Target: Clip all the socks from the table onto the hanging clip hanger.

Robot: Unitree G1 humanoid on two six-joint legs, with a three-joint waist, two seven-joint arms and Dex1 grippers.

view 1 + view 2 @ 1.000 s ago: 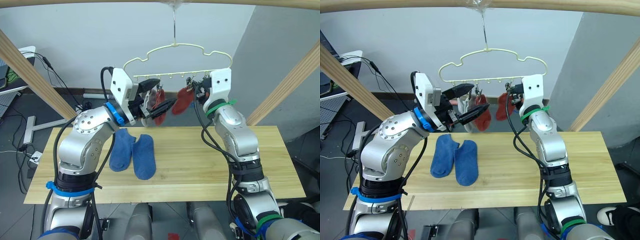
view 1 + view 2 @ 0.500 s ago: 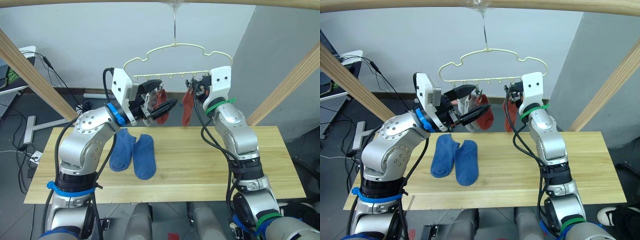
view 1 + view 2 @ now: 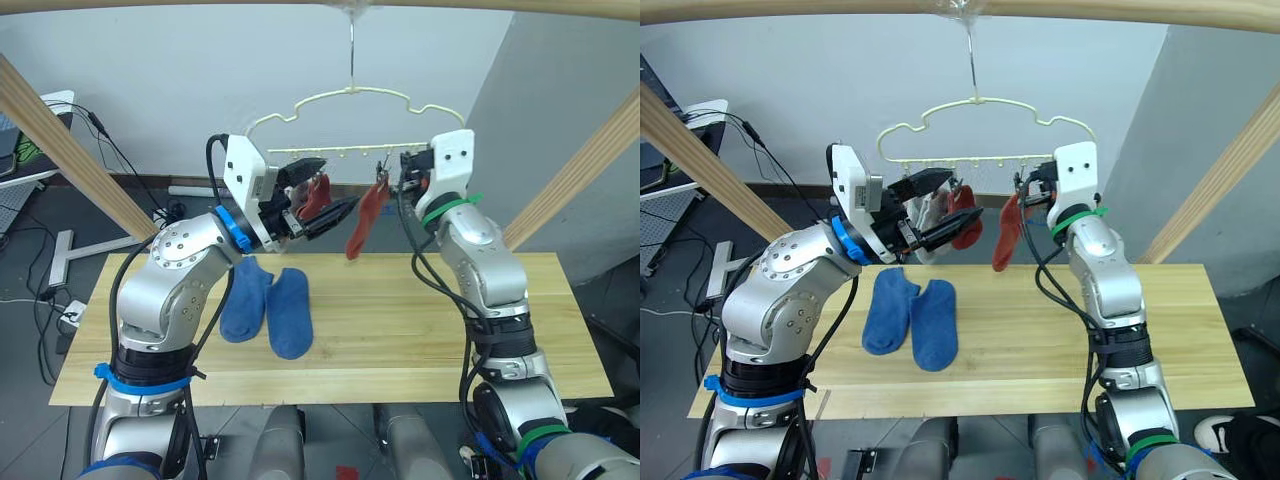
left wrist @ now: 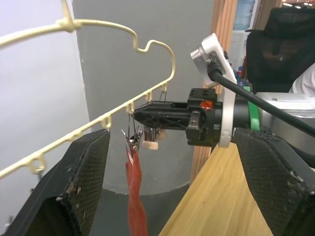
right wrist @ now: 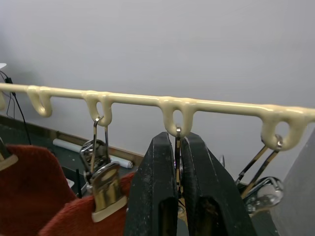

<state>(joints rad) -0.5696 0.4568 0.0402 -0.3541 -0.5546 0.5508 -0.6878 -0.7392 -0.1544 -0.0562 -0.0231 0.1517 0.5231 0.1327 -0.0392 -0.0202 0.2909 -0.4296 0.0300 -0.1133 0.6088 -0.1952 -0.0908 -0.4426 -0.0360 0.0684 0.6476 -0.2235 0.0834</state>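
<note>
The pale yellow clip hanger hangs by its hook from the top beam. My right gripper is shut on one of its metal clips. A red sock dangles from the neighbouring clip, slanting towards my left arm. My left gripper is open, its fingers spread either side of another hanging red sock. A light grey sock hangs just behind it. Two blue socks lie side by side on the left half of the table.
Thick wooden frame poles slant up at the left and right, with a beam across the top. Cables and equipment stand on the floor beyond the table's left end.
The red sock at my right gripper dropped from a bunch beside the fingers to hanging from its clip, and now swings left. My right arm and the hanger shifted slightly right.
</note>
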